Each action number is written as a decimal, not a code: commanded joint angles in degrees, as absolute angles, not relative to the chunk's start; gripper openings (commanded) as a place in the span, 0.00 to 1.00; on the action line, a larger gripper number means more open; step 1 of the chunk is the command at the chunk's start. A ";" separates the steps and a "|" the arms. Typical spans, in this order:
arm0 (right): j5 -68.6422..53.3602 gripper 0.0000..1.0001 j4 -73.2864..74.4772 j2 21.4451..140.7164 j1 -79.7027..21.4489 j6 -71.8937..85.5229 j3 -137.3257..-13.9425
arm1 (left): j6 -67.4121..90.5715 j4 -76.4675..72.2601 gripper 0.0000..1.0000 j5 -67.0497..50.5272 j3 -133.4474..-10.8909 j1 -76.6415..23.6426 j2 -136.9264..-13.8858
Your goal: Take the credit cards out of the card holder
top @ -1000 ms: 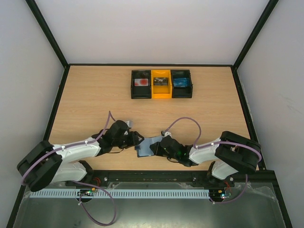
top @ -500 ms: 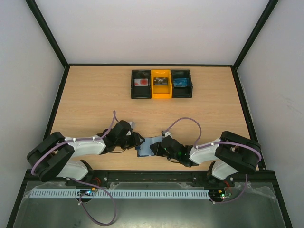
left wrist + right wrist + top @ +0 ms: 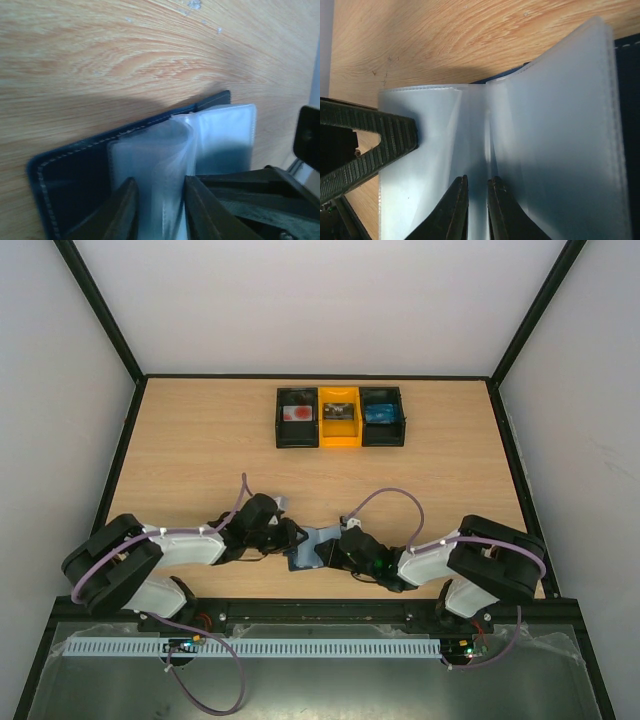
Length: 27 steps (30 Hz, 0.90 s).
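At the front of the table, the card holder lies open. The right gripper is clamped on one clear pocket leaf; the left gripper, jaws apart astride another, should close on that leaf alone.

The left gripper slid in toward the card holder and reached its left edge. Its jaws drew narrower about the clear pocket leaves. The left arm's elbow swung nearer the card holder, and the purple cable shifted that way too.
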State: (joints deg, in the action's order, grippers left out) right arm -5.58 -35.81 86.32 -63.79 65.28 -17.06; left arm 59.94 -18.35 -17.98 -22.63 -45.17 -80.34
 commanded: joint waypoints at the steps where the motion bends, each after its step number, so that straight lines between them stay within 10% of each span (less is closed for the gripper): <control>1: -4.66 0.14 -34.91 88.49 -64.25 66.20 -15.67 | 61.87 -22.68 0.21 -21.12 -23.11 -46.22 -80.49; 5: -4.59 0.13 -35.28 88.95 -64.25 66.17 -15.58 | 62.65 -24.69 0.04 -22.14 -23.03 -46.41 -80.59; 15: -3.14 0.13 -35.85 89.00 -64.25 67.05 -15.73 | 60.79 -22.22 0.03 -20.40 -24.87 -46.05 -82.69; 23: 3.42 0.14 -28.43 82.99 -64.25 64.97 -18.24 | 55.00 -8.78 0.14 -13.24 -30.08 -43.75 -79.34; 27: 7.42 0.16 -22.86 78.41 -64.25 63.66 -19.76 | 54.77 -3.72 0.40 -8.89 -31.28 -43.77 -77.70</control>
